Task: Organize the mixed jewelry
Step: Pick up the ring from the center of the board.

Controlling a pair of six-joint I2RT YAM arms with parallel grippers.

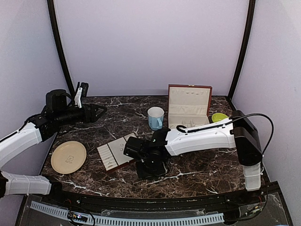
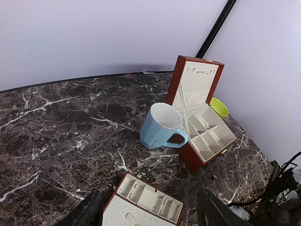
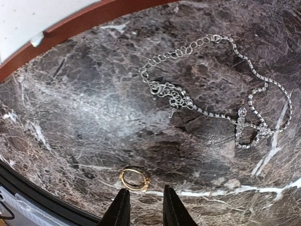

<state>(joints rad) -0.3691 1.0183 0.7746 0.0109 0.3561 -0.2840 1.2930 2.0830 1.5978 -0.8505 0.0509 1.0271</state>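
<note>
A small gold ring (image 3: 134, 179) lies flat on the marble, just ahead of my right gripper (image 3: 146, 189). Its fingers stand slightly apart, open, with nothing between them. A fine silvery chain (image 3: 175, 98) sprawls on the marble farther off. In the top view the right gripper (image 1: 150, 165) points down beside the cream slotted tray (image 1: 115, 150). My left gripper (image 1: 96, 112) hovers open and empty at the back left, looking down on the tray (image 2: 141, 200), where small studs (image 2: 136, 186) sit on the flat panel. Another tiny piece (image 2: 214, 176) rests on the table.
The red-brown box (image 1: 189, 106) stands open at the back, with a light blue mug (image 1: 155, 117) beside it and a green bowl (image 1: 219, 117) to its right. A cream plate (image 1: 68, 157) lies at the left. The tray's red-brown rim (image 3: 84, 21) borders the right wrist view.
</note>
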